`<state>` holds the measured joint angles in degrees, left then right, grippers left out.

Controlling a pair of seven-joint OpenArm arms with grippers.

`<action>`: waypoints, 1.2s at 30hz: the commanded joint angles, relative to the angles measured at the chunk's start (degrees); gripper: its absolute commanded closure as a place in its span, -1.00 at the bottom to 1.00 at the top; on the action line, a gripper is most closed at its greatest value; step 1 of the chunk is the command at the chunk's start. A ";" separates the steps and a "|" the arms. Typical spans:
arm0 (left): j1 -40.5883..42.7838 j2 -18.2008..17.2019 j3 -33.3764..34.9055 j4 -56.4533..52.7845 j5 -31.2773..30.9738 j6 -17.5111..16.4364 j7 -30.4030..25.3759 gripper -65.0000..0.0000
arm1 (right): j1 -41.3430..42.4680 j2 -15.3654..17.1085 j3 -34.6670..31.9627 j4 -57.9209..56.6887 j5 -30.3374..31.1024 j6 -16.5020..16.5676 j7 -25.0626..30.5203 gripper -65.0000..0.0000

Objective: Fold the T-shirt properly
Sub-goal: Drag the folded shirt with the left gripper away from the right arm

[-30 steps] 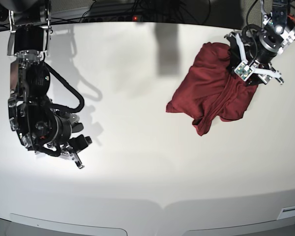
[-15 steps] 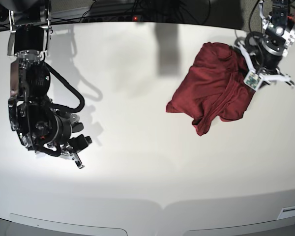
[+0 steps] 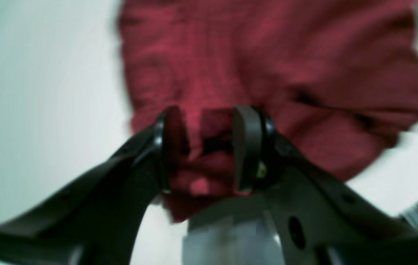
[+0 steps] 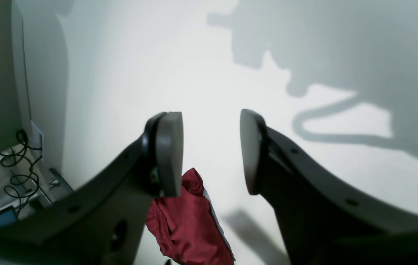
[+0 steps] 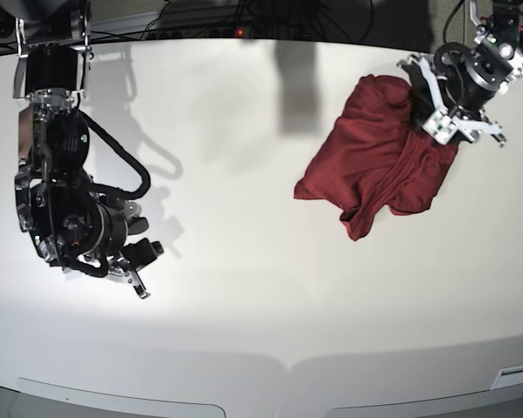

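The maroon T-shirt (image 5: 379, 157) lies crumpled at the upper right of the white table (image 5: 244, 287), where the left gripper (image 3: 209, 147), jaws parted with cloth between, seems to seek a hem to spread it, while the right gripper (image 5: 132, 280) hangs released.

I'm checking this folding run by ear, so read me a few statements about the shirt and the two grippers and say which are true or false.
1. The T-shirt lies crumpled in a heap, not spread flat. True.
2. The right gripper is clamped on the shirt. False: its jaws stand open over bare table, far from the shirt.
3. The left gripper is at the shirt's edge with red cloth between its fingers. True.
4. The shirt sits in the middle of the table. False: it is near the far corner on the left arm's side.
5. The shirt is blue. False: it is dark red.
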<state>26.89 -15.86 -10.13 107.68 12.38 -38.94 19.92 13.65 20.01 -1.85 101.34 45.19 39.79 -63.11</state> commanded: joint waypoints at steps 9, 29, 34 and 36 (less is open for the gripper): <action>-0.42 -0.50 0.11 -0.72 4.09 0.76 -5.95 0.29 | 1.38 0.59 0.37 0.74 0.46 0.21 0.09 0.23; -2.40 -0.55 0.00 -5.55 2.43 7.54 -4.00 1.00 | 1.40 0.59 0.37 0.46 0.42 0.21 0.11 0.23; 0.28 -0.52 -4.02 1.46 -10.14 9.62 -1.75 1.00 | 1.38 0.46 0.33 -0.76 0.44 0.21 0.09 0.23; 1.88 -0.52 -7.32 4.57 -15.26 9.57 -1.73 1.00 | 1.40 0.48 0.33 -0.76 0.44 0.21 0.11 0.23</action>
<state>28.75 -15.79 -17.04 111.26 -2.92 -29.95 19.53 13.65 19.99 -1.87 99.74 45.17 39.77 -63.09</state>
